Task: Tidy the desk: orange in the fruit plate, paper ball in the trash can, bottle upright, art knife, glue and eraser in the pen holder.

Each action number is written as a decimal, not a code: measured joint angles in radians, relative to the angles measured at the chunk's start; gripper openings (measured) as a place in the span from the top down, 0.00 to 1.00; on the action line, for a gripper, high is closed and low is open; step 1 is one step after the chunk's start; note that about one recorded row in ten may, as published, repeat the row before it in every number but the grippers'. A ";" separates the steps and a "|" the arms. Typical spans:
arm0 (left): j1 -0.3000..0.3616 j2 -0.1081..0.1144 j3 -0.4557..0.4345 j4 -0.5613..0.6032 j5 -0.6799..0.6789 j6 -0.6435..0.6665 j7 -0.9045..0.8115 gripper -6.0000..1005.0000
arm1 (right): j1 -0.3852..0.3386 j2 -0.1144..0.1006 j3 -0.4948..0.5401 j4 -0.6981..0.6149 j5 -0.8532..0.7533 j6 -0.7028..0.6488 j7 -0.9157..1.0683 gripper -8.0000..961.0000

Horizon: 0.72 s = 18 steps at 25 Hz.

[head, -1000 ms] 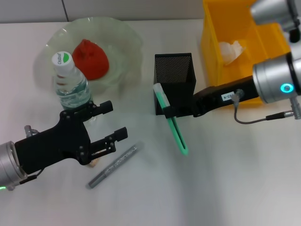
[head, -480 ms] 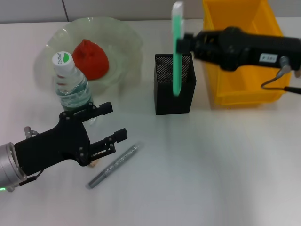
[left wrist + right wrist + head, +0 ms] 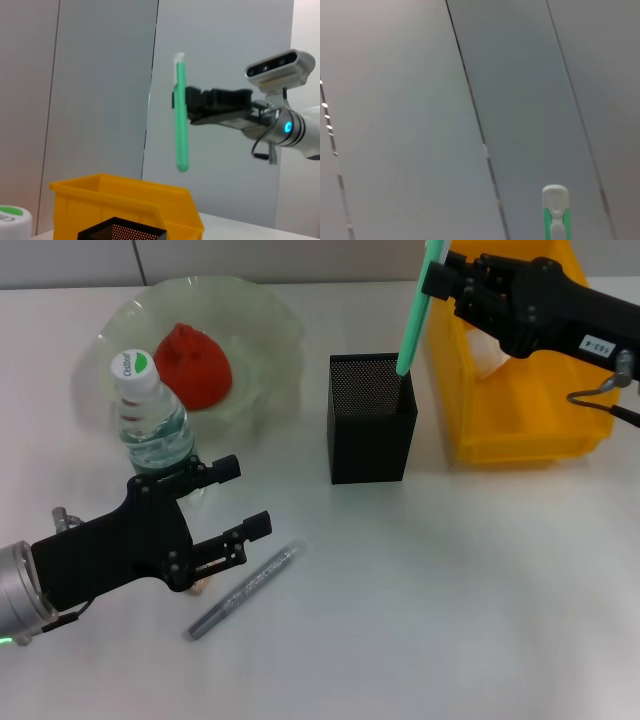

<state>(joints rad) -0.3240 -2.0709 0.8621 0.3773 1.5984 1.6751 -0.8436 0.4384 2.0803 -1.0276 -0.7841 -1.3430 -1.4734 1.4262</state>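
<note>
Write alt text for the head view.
The right tool holds the mint-green art knife upright above the black mesh pen holder. The left tool hovers open by the upright bottle, near the glue lying on the desk.

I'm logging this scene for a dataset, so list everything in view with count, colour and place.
Lumpy round orange: one, red-orange, in the fruit plate.
Wavy-rimmed fruit plate: one, pale green, far left of the desk.
Clear plastic bottle: one, green label, white cap, upright before the plate.
Square mesh pen holder: one, black, centre.
Rectangular trash can: one, yellow, far right.
Crumpled paper ball: one, white, inside the can.
Slim art knife: one, mint-green, held above the holder.
Glittery glue stick: one, grey, lying near front.
White desk: one.
Left gripper: black, open, beside the bottle.
Right gripper: black, shut on the knife.
</note>
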 joint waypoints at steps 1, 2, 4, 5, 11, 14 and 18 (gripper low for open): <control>0.000 0.000 0.000 0.000 0.000 0.000 0.000 0.34 | 0.001 0.001 0.000 0.016 0.001 0.016 -0.034 0.81; 0.000 0.000 0.000 0.000 0.000 0.000 0.000 0.34 | 0.002 0.001 0.000 0.029 0.001 0.026 -0.055 0.81; -0.002 0.000 0.000 0.000 0.000 0.000 0.000 0.34 | 0.012 0.002 0.001 0.069 0.003 0.042 -0.108 0.81; -0.002 0.000 0.000 0.000 0.000 0.000 0.000 0.34 | 0.020 0.002 0.000 0.091 0.003 0.046 -0.132 0.81; -0.001 0.000 0.000 0.000 0.000 -0.002 0.000 0.34 | 0.048 0.005 0.001 0.174 0.008 0.059 -0.285 0.81; 0.000 0.000 0.000 0.000 0.000 -0.002 0.000 0.34 | 0.065 0.005 0.001 0.232 0.040 0.065 -0.360 0.81; 0.002 0.000 0.000 0.000 0.000 -0.002 0.000 0.34 | 0.075 0.005 -0.005 0.292 0.100 0.073 -0.446 0.81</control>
<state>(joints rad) -0.3219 -2.0708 0.8621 0.3773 1.5984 1.6734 -0.8437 0.5132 2.0851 -1.0322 -0.4920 -1.2433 -1.4006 0.9802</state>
